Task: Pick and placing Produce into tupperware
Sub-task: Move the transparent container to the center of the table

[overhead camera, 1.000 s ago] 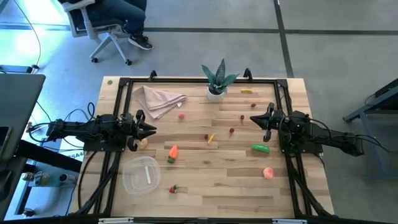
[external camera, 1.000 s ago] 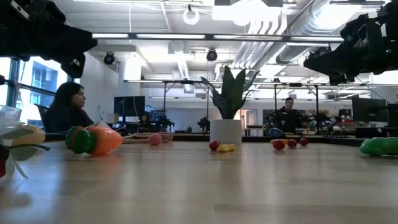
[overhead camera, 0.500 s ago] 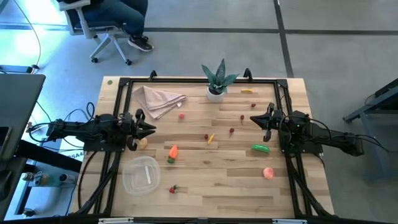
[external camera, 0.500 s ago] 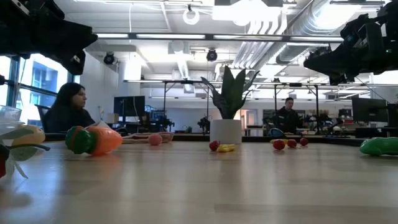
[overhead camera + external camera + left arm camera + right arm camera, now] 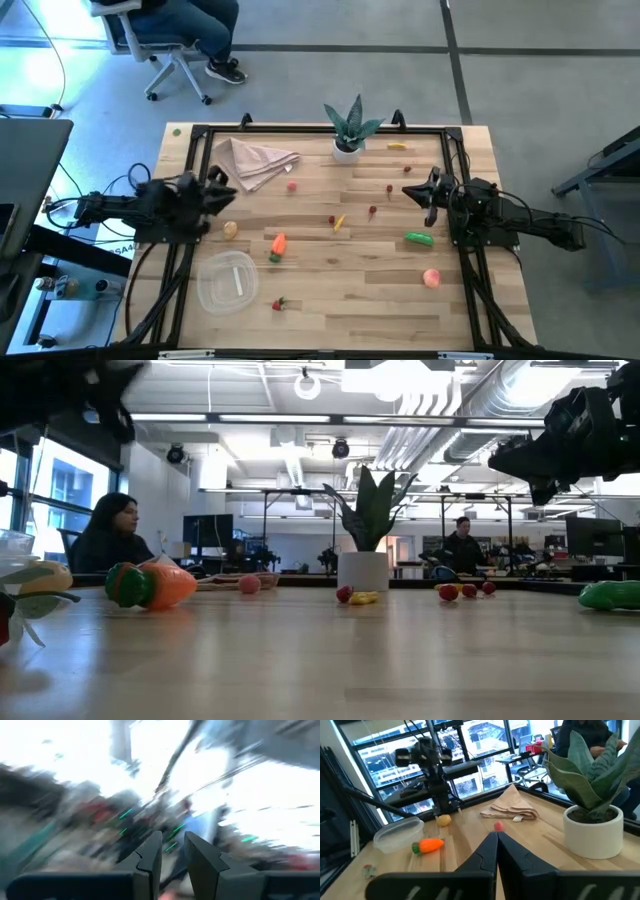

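Observation:
The produce lies scattered on the wooden table: an orange carrot point(image 5: 277, 245), a green cucumber point(image 5: 419, 238), a pink peach point(image 5: 431, 278), a yellow banana point(image 5: 397, 146), a yellowish round piece point(image 5: 230, 229) and small red pieces point(image 5: 373, 210). The clear round tupperware point(image 5: 227, 282) stands near the front left. My left gripper point(image 5: 228, 193) hovers at the left edge, tipped upward, slightly open and holding nothing point(image 5: 173, 855). My right gripper point(image 5: 408, 193) hovers level at the right side, shut and holding nothing point(image 5: 496, 845).
A beige cloth napkin point(image 5: 255, 160) lies at the far left, and a potted spiky plant point(image 5: 348, 130) stands at the far middle. A black frame point(image 5: 300, 129) runs around the table. People sit in the room beyond the table point(image 5: 110, 535).
My left gripper has tipped its fingers upward and risen a little; in the high view its tip has drawn back toward the table's left edge. The produce and the tupperware lie as before.

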{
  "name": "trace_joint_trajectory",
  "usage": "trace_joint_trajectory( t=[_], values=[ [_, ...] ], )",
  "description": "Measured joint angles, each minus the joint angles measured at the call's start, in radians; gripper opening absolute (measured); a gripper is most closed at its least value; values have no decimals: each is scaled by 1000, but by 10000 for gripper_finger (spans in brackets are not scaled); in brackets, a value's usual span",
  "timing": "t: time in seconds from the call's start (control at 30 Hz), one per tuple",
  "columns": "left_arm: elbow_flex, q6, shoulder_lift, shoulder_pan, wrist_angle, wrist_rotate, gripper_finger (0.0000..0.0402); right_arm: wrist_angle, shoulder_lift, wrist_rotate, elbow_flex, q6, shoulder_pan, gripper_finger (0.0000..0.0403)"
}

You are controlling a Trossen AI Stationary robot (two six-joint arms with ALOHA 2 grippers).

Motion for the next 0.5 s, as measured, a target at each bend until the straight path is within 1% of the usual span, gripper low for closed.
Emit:
trace_joint_trajectory(
  t=[0.07, 0.1, 0.13, 0.17, 0.23, 0.33, 0.43, 0.5],
  values=[
    [17, 13, 1, 0, 101, 136, 72, 1, 0, 0, 0, 12, 0, 0],
    [33, 19, 2, -1, 126, 190, 72, 3, 0, 0, 0, 15, 0, 0],
    [55, 24, 4, -1, 126, 224, 72, 5, 0, 0, -1, 21, 0, 0],
    [80, 29, 5, -1, 109, 237, 72, 6, 0, 0, -1, 29, 0, 0],
    [142, 57, 26, 0, 39, 224, 72, 13, 0, 0, -1, 27, 0, 0],
    [251, 100, 100, 0, -136, 155, 72, 14, 0, 0, -1, 21, 0, 0],
    [378, 93, 232, 0, -330, 55, 72, 14, 0, 0, -1, 20, 0, 0],
    [470, 46, 350, -1, -473, -24, 71, 14, 0, 0, -1, 20, 0, 0]
  ],
)
